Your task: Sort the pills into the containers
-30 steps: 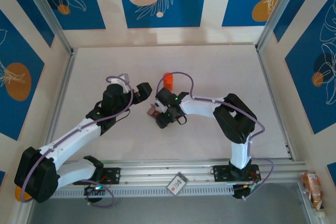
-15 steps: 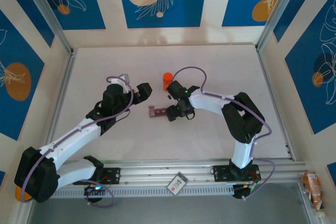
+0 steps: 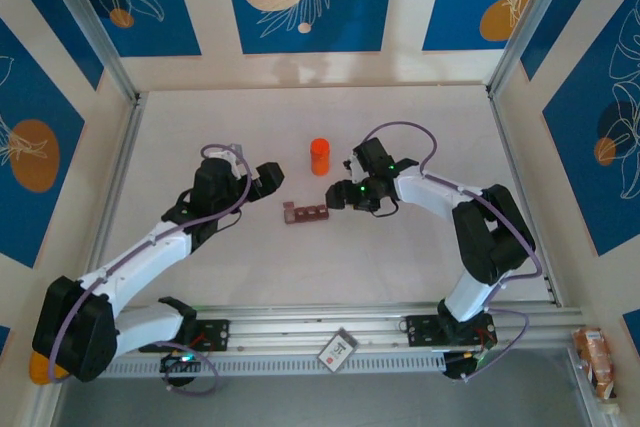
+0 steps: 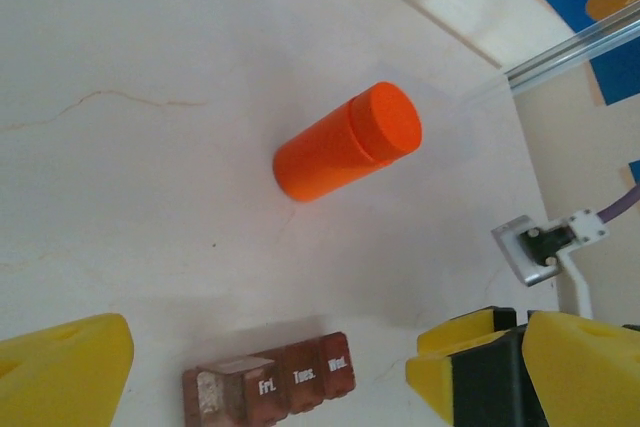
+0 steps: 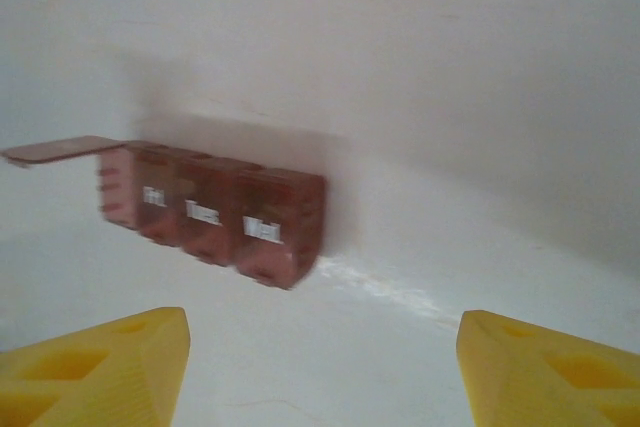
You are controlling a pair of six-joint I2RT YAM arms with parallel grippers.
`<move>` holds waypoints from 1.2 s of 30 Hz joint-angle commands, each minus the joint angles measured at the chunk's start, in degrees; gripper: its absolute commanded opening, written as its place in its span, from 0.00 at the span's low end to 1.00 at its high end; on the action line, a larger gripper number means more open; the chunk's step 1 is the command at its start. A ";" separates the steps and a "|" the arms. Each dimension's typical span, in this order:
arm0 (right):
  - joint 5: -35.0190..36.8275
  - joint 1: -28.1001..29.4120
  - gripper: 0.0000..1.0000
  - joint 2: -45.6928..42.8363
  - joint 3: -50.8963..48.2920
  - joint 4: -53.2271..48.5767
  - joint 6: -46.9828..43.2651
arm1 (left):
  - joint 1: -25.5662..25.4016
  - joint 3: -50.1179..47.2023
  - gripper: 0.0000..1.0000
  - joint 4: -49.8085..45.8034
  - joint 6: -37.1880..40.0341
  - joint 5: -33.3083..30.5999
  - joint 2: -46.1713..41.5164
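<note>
The containers (image 3: 305,213) are a reddish-brown strip of four joined compartments lying on the table mid-scene. They also show in the left wrist view (image 4: 270,387) and the right wrist view (image 5: 220,212), where the far end's lid (image 5: 60,150) is flipped open. My right gripper (image 3: 338,198) (image 5: 320,362) is open just right of the strip, with bare table between its yellow fingers. My left gripper (image 3: 270,177) (image 4: 270,372) hovers open up and left of the strip, holding nothing. The pills are out of view.
An orange cylindrical bottle (image 3: 319,156) (image 4: 345,142) with its cap on stands behind the strip. Aluminium rails (image 3: 120,177) and patterned walls bound the white table. A rail with a small tag (image 3: 337,348) runs along the near edge.
My right gripper has drawn back to the right, off the containers, and they now lie free on the table. The orange bottle is uncovered. The left arm has barely shifted.
</note>
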 commanded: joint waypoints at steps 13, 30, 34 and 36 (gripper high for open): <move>-6.05 2.38 0.69 6.24 0.94 6.15 6.09 | 1.87 0.43 1.00 -1.90 1.76 3.25 1.37; -2.09 -1.55 0.74 -0.96 -2.28 3.19 5.46 | 1.01 -3.51 1.00 -0.67 -1.26 9.38 8.48; -1.75 -4.16 0.80 -4.18 -3.73 1.65 4.80 | -1.02 -3.98 1.00 1.29 -1.74 9.57 11.00; -1.89 -5.72 0.86 -5.58 -4.52 1.10 4.61 | -2.24 -4.02 1.00 2.15 -1.91 9.31 12.29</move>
